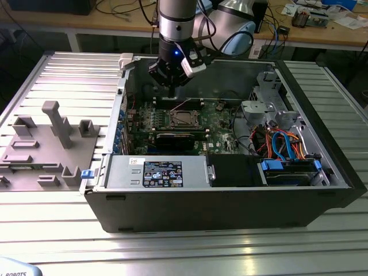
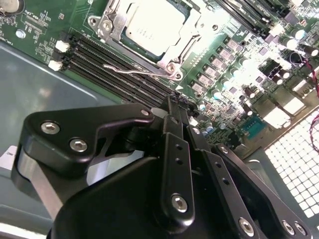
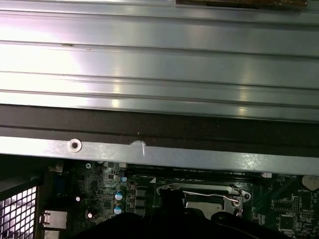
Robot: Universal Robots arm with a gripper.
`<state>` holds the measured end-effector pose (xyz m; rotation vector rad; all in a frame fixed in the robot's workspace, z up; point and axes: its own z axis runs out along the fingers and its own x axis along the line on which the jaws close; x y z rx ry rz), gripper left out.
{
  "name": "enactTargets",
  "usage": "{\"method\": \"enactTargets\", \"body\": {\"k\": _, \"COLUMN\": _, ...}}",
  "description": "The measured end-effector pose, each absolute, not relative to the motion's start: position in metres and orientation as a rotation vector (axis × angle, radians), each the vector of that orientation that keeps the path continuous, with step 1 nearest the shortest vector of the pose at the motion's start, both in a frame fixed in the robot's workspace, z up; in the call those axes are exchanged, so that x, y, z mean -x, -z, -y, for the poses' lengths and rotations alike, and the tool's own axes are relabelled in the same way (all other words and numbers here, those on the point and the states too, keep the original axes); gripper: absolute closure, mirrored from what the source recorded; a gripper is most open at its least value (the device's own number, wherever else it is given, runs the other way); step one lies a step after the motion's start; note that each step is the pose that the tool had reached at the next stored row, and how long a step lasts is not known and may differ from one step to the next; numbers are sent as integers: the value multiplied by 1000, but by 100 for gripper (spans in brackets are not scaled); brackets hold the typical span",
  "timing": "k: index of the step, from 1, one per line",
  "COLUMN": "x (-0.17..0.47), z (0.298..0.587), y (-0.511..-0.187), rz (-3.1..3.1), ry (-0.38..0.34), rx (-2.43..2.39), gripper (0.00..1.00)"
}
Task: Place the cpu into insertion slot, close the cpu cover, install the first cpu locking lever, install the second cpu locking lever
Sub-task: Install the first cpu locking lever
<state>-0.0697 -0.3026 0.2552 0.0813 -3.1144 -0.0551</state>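
Note:
The cpu, with its dull silver top, lies in the insertion slot on the green board. The cpu cover, a silver frame, lies down around the chip. One thin wire locking lever stands raised from the socket, out over the memory slots; it is not hooked. The slot's rim and a lever also show in the first wrist view. My gripper hangs above the board just behind the socket, touching nothing. Its black fingers are pressed together, shut on nothing.
The open computer case has tall walls all round. Long black memory slots run beside the socket. A black card, a power supply and a drive cage with blue and orange cables fill the case. A grey fixture stands at the exterior view's left.

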Motion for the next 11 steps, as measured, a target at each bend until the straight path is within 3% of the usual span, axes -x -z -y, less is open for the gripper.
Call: {"method": "enactTargets", "body": {"k": 11, "x": 62, "z": 303, "y": -249, "rz": 3115, "ry": 55, "rx": -53, "gripper": 89}}
